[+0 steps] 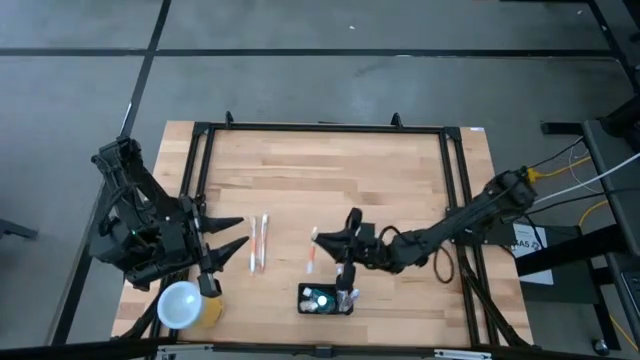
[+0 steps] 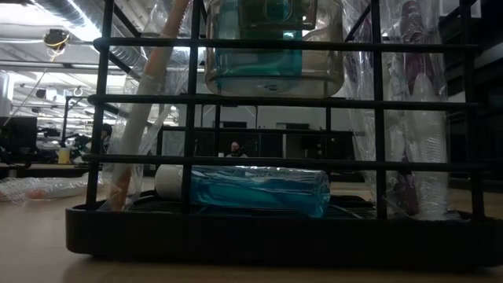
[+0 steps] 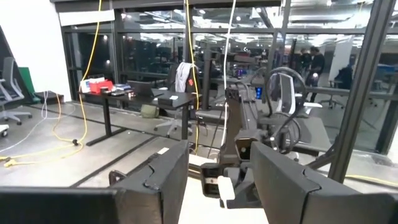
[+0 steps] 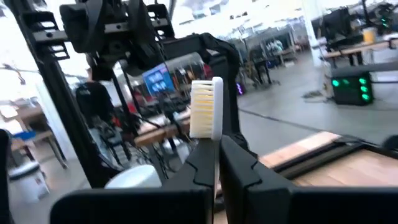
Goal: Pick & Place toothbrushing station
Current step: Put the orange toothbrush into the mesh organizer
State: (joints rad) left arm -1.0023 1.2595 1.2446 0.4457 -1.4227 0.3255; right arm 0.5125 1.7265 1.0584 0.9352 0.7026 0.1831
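Note:
The black holder box point(image 1: 325, 298) stands near the table's front edge and holds several items. It fills the low view point(image 2: 259, 228), with a blue tube point(image 2: 247, 189) lying in it. My right gripper point(image 1: 322, 238) is just beyond its far side, fingers pointing toward the table's left, shut on a white and orange toothbrush point(image 1: 312, 250). The brush's white bristle head point(image 4: 206, 109) stands above the fingers in the right wrist view. My left gripper point(image 1: 238, 234) is open and empty at the table's left. Two toothbrushes point(image 1: 258, 243) lie flat between the grippers. My right gripper pinches the toothbrush's neck point(image 4: 216, 142), just below the bristle head, between its two fingers point(image 4: 202, 158), which come level from the table's right and lie across the brush. The head sticks out above them. The fingers hide the handle in the wrist view.
A round yellow cup with a white top point(image 1: 185, 305) stands at the front left, near my left gripper. A black frame point(image 1: 320, 128) runs around the wooden table top. Bare wood lies across the far half of the table.

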